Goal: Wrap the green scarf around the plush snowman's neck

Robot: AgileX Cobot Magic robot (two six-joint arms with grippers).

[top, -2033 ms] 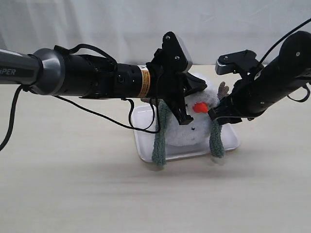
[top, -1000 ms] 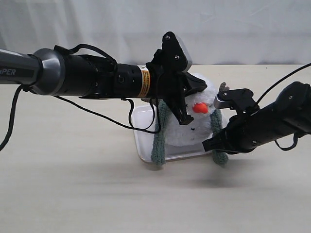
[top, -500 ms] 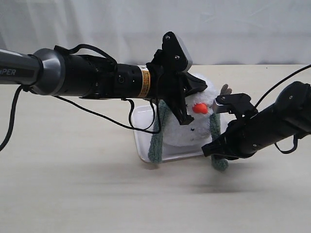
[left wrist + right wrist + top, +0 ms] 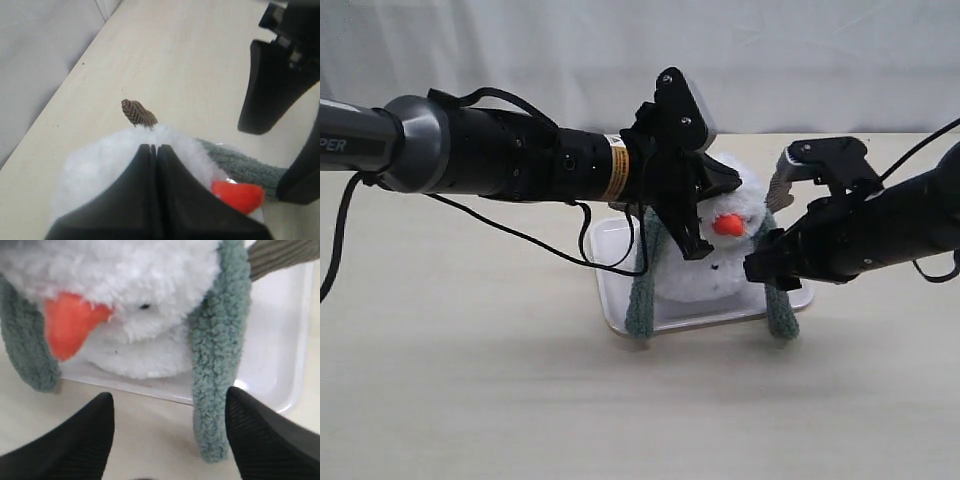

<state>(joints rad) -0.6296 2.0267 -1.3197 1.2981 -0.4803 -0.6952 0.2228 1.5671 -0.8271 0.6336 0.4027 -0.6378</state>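
The plush snowman [image 4: 720,262] stands on a white tray [image 4: 620,300], orange nose facing front. The green scarf [image 4: 642,285] runs behind its neck, and both ends hang down in front, one each side. My left gripper [image 4: 696,240] is shut, its fingertips [image 4: 154,150] pressed together against the white head [image 4: 100,160], nothing visibly gripped. My right gripper [image 4: 170,440] is open just in front of the tray. The scarf's right end [image 4: 215,365] hangs between its fingers, close to one of them [image 4: 265,435]; I cannot tell whether they touch.
A brown twig arm [image 4: 137,112] sticks up behind the head. The tray's rim [image 4: 280,340] lies under the right scarf end. The left arm's black cable [image 4: 550,250] loops down over the table beside the tray. A white curtain closes the back.
My right gripper dipped low in front of the tray, then rose again; the scarf's right end hangs straighter. The left arm has stayed on the head.
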